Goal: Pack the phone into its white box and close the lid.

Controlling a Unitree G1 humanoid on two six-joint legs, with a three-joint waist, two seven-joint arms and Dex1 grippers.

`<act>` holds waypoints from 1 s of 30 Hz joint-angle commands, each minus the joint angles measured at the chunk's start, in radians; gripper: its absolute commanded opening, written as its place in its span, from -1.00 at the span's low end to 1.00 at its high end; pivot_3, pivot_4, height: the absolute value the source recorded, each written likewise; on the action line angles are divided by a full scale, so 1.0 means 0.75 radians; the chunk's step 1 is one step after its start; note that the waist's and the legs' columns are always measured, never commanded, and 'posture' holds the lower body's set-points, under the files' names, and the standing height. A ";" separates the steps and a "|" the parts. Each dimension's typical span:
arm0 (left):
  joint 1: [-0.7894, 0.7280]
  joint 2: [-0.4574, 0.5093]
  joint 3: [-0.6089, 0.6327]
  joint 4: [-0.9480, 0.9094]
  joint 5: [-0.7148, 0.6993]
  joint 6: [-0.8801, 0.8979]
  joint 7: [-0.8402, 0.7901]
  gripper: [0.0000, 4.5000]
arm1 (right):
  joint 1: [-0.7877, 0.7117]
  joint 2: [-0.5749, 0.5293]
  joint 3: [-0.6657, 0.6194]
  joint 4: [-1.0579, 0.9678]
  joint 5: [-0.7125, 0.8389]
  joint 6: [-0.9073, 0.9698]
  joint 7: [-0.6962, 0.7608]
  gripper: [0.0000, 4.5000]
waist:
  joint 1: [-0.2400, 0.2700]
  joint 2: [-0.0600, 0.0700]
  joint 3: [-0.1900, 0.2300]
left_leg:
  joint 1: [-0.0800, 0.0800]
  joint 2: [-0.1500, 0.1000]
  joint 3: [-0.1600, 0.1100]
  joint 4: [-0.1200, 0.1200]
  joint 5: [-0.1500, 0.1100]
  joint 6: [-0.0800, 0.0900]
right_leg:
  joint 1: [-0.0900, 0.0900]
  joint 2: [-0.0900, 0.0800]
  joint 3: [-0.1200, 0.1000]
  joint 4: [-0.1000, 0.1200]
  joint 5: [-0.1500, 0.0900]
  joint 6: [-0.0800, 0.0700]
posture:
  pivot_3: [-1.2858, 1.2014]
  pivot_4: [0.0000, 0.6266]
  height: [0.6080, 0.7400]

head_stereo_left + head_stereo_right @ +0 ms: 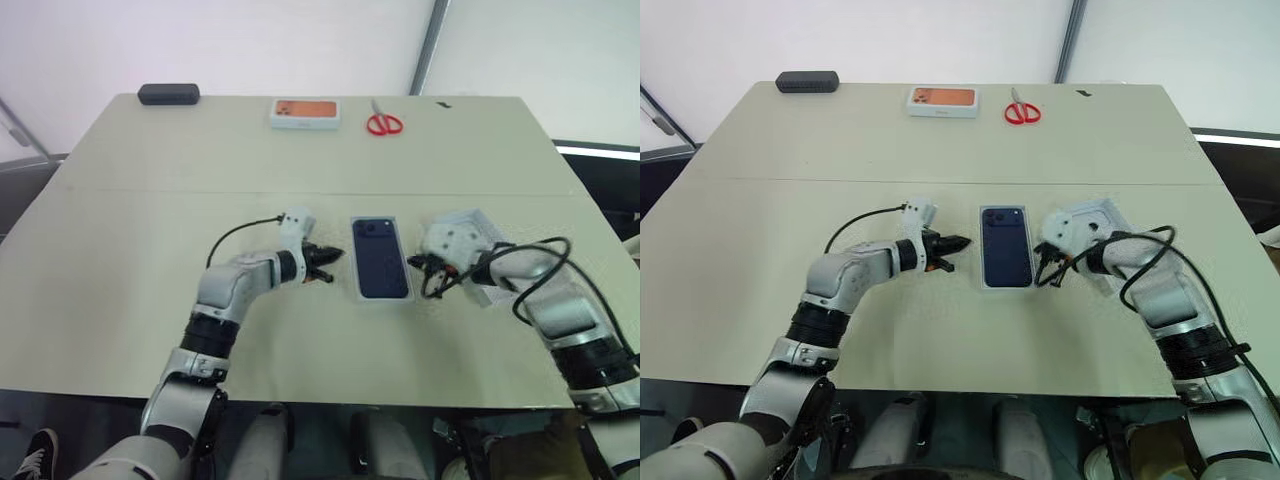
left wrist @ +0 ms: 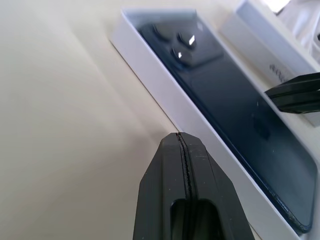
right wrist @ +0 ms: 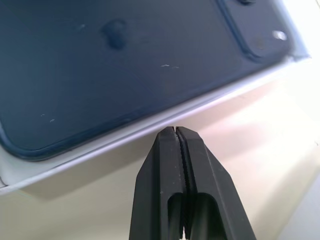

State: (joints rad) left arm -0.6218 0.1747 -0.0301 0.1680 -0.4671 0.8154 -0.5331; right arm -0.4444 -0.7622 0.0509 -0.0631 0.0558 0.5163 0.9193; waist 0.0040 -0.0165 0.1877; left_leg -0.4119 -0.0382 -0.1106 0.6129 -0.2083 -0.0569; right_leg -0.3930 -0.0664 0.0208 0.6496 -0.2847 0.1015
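Note:
The dark navy phone [image 1: 380, 258] lies back up, camera cluster toward the far side, inside the shallow white box [image 2: 165, 95] at the middle of the table. The lid [image 2: 260, 47] lies open-side up just right of the box, mostly hidden under my right arm in the head views. My left gripper [image 1: 335, 258] hovers shut just left of the box, pointing at its long side and holding nothing. From the other side, my right gripper [image 1: 1043, 250] points at the box's right edge, shut and empty. Both stand close to the box without touching it.
At the table's far side lie a white box with an orange phone picture [image 1: 305, 112], red scissors [image 1: 384, 123] and a black case [image 1: 168, 94]. The beige table [image 1: 120, 250] is bare on the left and along its front edge.

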 commanded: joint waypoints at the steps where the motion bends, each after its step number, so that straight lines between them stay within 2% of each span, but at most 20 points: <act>1: 0.031 0.063 0.102 -0.150 -0.057 -0.078 -0.065 -0.61 | 0.015 -0.020 -0.190 -0.151 0.119 0.151 -0.048 -0.60 | 0.001 0.000 0.000 | 0.000 0.000 0.000 0.000 0.000 0.000 | 0.000 0.000 0.000 0.000 0.000 0.000 | 0.03 -0.52 1.00; 3: 0.088 0.139 0.047 -0.220 0.030 -0.243 -0.140 -0.19 | 0.075 -0.072 -0.176 -0.181 0.033 0.100 -0.099 -0.17 | 0.002 0.000 0.000 | 0.000 0.000 0.000 0.000 0.000 0.000 | 0.001 0.000 -0.001 0.000 0.000 0.000 | 0.03 -0.52 1.00; 8: 0.238 0.303 0.032 -0.362 -0.052 -0.351 -0.448 0.91 | 0.111 -0.121 -0.164 -0.230 0.042 0.385 -0.160 0.95 | 0.004 0.001 0.000 | 0.000 0.000 0.005 0.000 0.000 0.000 | 0.001 -0.001 0.002 -0.001 0.000 -0.001 | 0.03 -0.52 1.00; 11: 0.331 0.397 0.061 -0.390 -0.030 -0.533 -0.596 0.91 | 0.126 -0.098 -0.168 -0.309 0.091 0.591 -0.198 0.95 | 0.001 0.002 0.001 | 0.000 0.003 0.004 0.000 0.000 0.000 | -0.001 -0.001 0.003 -0.001 -0.001 -0.002 | 0.03 -0.52 1.00; 16: 0.420 0.451 0.103 -0.359 -0.008 -0.728 -0.681 0.91 | 0.170 -0.104 -0.209 -0.327 0.101 0.657 -0.266 0.95 | 0.005 0.003 0.001 | 0.000 0.003 0.003 0.000 -0.001 0.002 | 0.000 -0.002 0.003 -0.002 -0.003 -0.005 | 0.03 -0.52 1.00; 22: 0.549 0.504 0.098 -0.415 -0.032 -0.775 -0.754 0.91 | 0.198 -0.087 -0.247 -0.368 0.196 0.804 -0.285 0.95 | 0.006 0.003 0.001 | 0.000 0.003 0.005 0.000 -0.002 0.004 | 0.000 -0.005 0.003 -0.002 -0.002 -0.005 | 0.03 -0.52 1.00; 30: 0.556 0.480 0.093 -0.429 -0.028 -0.789 -0.717 0.91 | 0.230 -0.083 -0.244 -0.344 0.231 0.823 -0.320 0.95 | 0.007 0.004 0.001 | 0.000 0.002 0.004 0.000 -0.002 0.004 | 0.000 -0.005 0.002 -0.002 -0.002 -0.004 | 0.03 -0.52 1.00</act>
State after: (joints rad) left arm -0.1998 0.5390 0.0263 -0.1171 -0.4718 0.2465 -1.0774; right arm -0.2627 -0.8218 -0.1033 -0.3084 0.2158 1.1347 0.6918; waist 0.0095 -0.0138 0.1883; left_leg -0.4117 -0.0364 -0.1071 0.6131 -0.2101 -0.0535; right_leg -0.3930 -0.0699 0.0224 0.6478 -0.2853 0.1002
